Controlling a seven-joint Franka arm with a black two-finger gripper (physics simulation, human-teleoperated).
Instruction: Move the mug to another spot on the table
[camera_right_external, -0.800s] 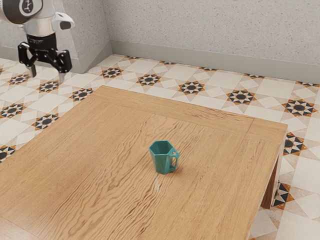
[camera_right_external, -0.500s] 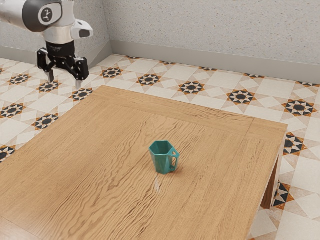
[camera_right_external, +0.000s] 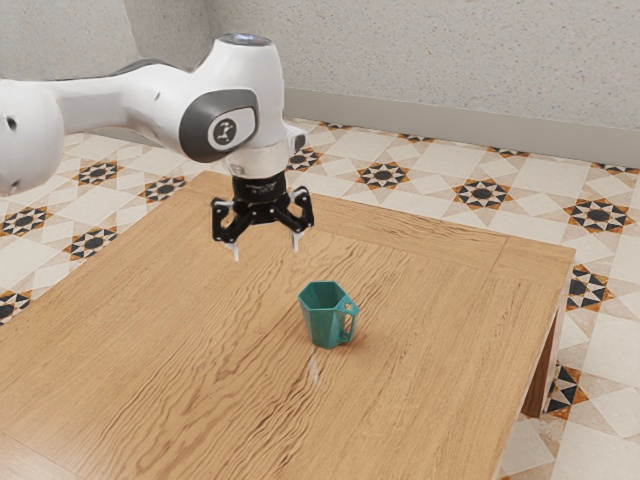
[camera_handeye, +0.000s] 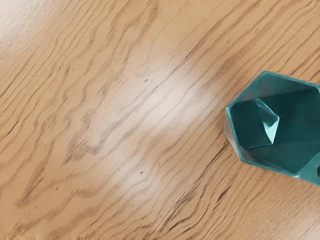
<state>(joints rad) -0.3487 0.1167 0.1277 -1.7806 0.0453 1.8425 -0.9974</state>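
exterior view high, oblique, across table (camera_right_external: 150, 330); wrist view straight down, close; both share mug (camera_right_external: 327, 313)

Teal mug (camera_handeye: 277, 125) seen from above, standing upright on the wooden table (camera_handeye: 100, 150) (angular faceted rim, dark interior open to the camera). Frame edge cuts off part of it. Wavy grain, pale glare nearby.
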